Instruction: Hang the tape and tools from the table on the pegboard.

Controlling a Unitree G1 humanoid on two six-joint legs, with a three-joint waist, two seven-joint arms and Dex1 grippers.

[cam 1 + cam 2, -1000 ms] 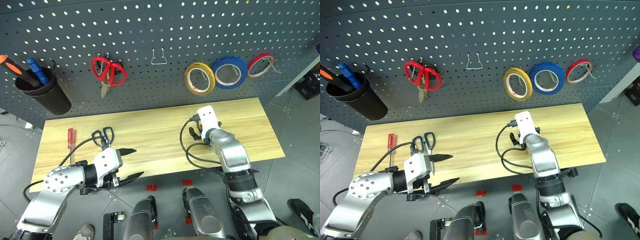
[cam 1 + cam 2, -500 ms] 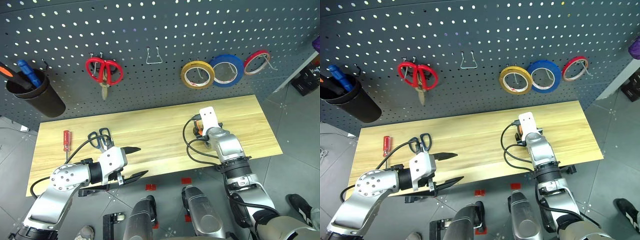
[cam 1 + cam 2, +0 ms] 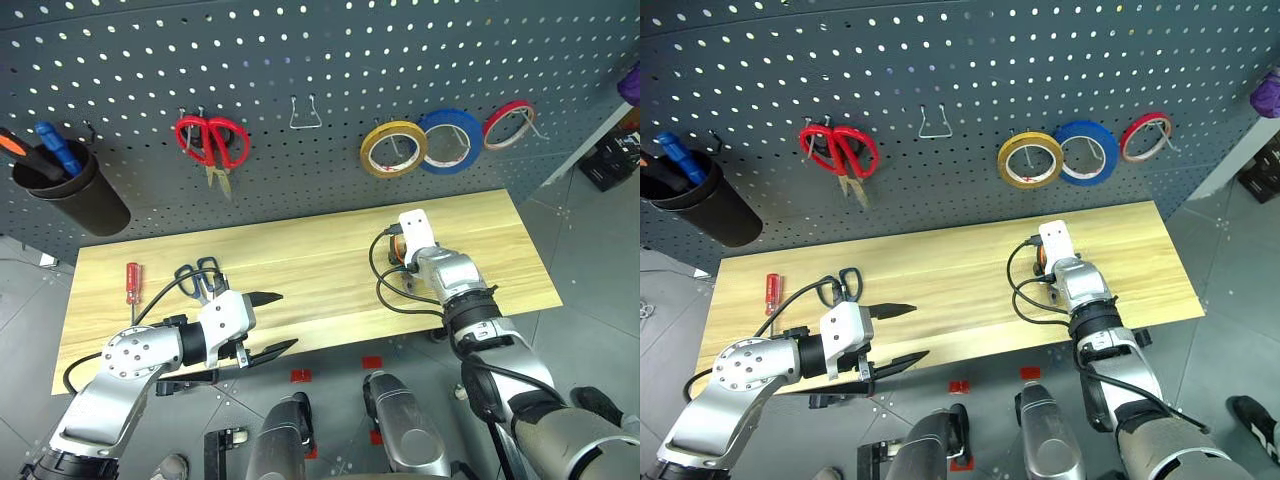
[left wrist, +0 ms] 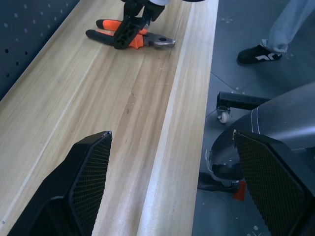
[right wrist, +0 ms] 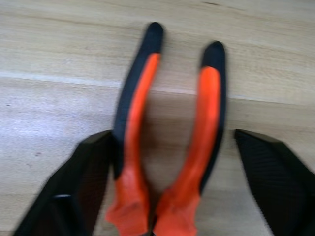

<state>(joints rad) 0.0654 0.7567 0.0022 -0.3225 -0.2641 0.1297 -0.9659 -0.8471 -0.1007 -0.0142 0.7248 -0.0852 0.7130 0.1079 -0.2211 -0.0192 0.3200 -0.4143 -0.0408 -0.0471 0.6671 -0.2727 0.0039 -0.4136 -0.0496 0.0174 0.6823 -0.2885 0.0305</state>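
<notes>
Down on the table (image 3: pixel 300 265), the right gripper (image 5: pixel 162 196) straddles the orange-and-black pliers (image 5: pixel 170 142), one finger (image 5: pixel 74 187) by each handle, jaws not yet closed on them. Well apart, the left gripper (image 3: pixel 268 322) hangs wide open at the near edge, empty, dark-blue-handled scissors (image 3: pixel 203 278) and red-handled screwdriver (image 3: pixel 132 281) just beyond it

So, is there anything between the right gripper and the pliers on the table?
Nothing visible. The right gripper has its two fingers on either side of the pliers, which lie flat on the table, with only bare wood around them.
</notes>
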